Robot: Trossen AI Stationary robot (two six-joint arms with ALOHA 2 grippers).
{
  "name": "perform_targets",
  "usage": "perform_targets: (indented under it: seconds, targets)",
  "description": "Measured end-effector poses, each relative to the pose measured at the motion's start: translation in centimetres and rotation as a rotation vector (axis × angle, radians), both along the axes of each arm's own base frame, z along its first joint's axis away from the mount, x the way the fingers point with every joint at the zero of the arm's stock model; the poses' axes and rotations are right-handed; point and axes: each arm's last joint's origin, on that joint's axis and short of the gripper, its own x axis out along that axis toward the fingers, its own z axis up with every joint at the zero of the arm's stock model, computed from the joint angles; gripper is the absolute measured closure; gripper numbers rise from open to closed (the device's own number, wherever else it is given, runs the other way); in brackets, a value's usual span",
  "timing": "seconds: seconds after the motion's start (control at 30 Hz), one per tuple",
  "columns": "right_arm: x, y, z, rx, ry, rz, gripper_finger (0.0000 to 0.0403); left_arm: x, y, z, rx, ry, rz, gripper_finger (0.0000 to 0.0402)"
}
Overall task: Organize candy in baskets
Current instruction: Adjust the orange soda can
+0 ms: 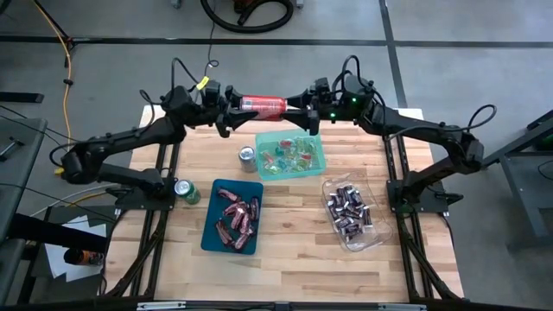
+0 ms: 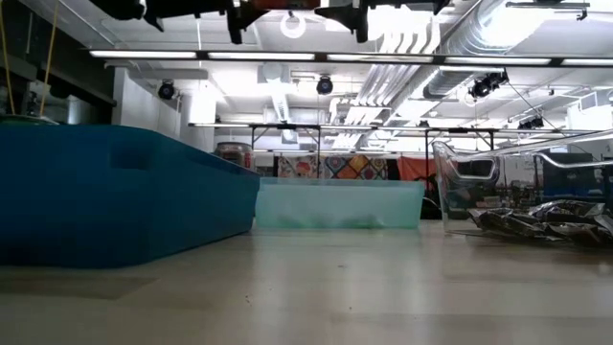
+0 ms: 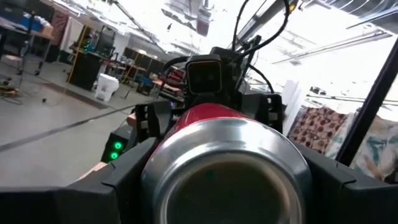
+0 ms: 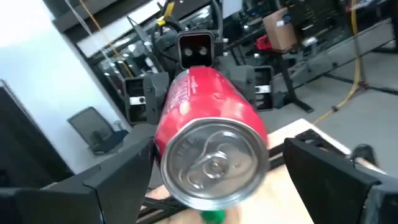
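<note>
Holding a red soda can (image 1: 262,104) level in mid-air near the top centre of the high view, the left gripper (image 1: 226,107) has its jaws clamped on one end, while the right gripper (image 1: 304,100) faces the other end with jaws spread wide, flanking the can — not pinching it, going by the right wrist view. Main risk: a botched handover. If the left lets go before the right closes, the can likely drops onto the table (image 1: 302,250) or into the light green basket (image 1: 315,164) right below. It could also roll into the silver can (image 1: 247,155) beside that basket. Candy is already sorted — green and red pieces (image 1: 289,155) in the green basket, pinkish bars (image 1: 238,216) in the dark teal basket (image 1: 209,233) lower left, dark mini bars (image 1: 348,210) in the clear basket (image 1: 367,240) lower right. A green can (image 1: 184,190) stands near the left edge of the table.
</note>
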Motion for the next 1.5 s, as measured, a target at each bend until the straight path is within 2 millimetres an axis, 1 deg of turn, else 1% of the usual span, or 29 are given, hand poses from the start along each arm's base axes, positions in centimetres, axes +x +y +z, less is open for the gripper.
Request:
perform_targets:
  seconds: [0.13, 0.27, 0.53, 0.63, 0.73, 0.87, 0.9, 1.03, 1.1, 1.17, 1.27, 1.37, 1.43, 1.5]
  targets:
    - [0.4, 0.8, 0.0, 0.02, -0.006, 0.071, 0.0053, 0.8, -0.1, 0.0, 0.0, 0.005, -0.023, 0.013]
    - [0.8, 1.7, 0.0, 0.009, -0.008, 0.071, 0.0052, 1.3, -0.2, -0.3, -0.001, 0.005, -0.042, 0.013]
    - [0.8, 1.9, 0.0, 0.018, -0.008, 0.07, 0.0055, 1.5, -0.3, -0.4, 0.0, 0.006, -0.046, 0.013]
    - [0.8, 1.9, 0.0, 0.039, -0.008, 0.07, 0.008, 1.5, -0.4, -0.4, 0.009, 0.007, -0.044, 0.013]
    - [0.8, 1.9, 0.0, 0.037, -0.008, 0.079, 0.0126, 1.6, -0.5, -0.4, 0.023, 0.007, -0.045, 0.013]
    - [0.8, 1.9, 0.0, 0.041, -0.007, 0.079, 0.0129, 1.6, -0.5, -0.4, 0.006, 0.006, -0.046, 0.0127]
    - [0.8, 1.9, 0.0, 0.042, -0.006, 0.079, 0.0129, 1.6, -0.5, -0.4, -0.003, 0.007, -0.045, 0.0114]
    - [0.8, 1.7, -0.2, 0.047, 0.004, 0.064, 0.0129, 1.4, 0.1, -0.7, -0.053, 0.03, -0.028, 0.003]
    - [0.6, 1.5, -0.1, 0.045, 0.005, 0.053, 0.0129, 0.9, 0.6, -0.7, -0.053, 0.039, -0.009, 0.0015]
    - [-0.2, 1.1, 0.2, 0.044, 0.016, 0.037, 0.0129, -0.1, 1.2, -0.2, -0.026, 0.044, 0.018, 0.0018]
    - [-2.5, 0.6, 1.2, 0.012, 0.052, 0.009, 0.0129, -2.6, 2.4, 1.0, -0.003, 0.079, 0.118, 0.0021]
    - [-5.7, 0.4, 1.9, -0.01, 0.136, -0.055, 0.0129, -5.5, 3.2, 2.1, 0.03, 0.149, 0.233, 0.002]
    - [-8.1, 0.5, 1.9, -0.009, 0.235, -0.144, 0.0129, -7.2, 3.4, 2.4, 0.04, 0.185, 0.309, 0.002]
    - [-10.6, 0.8, 1.7, 0.007, 0.375, -0.271, 0.0129, -8.3, 3.7, 2.3, 0.015, 0.218, 0.373, 0.002]
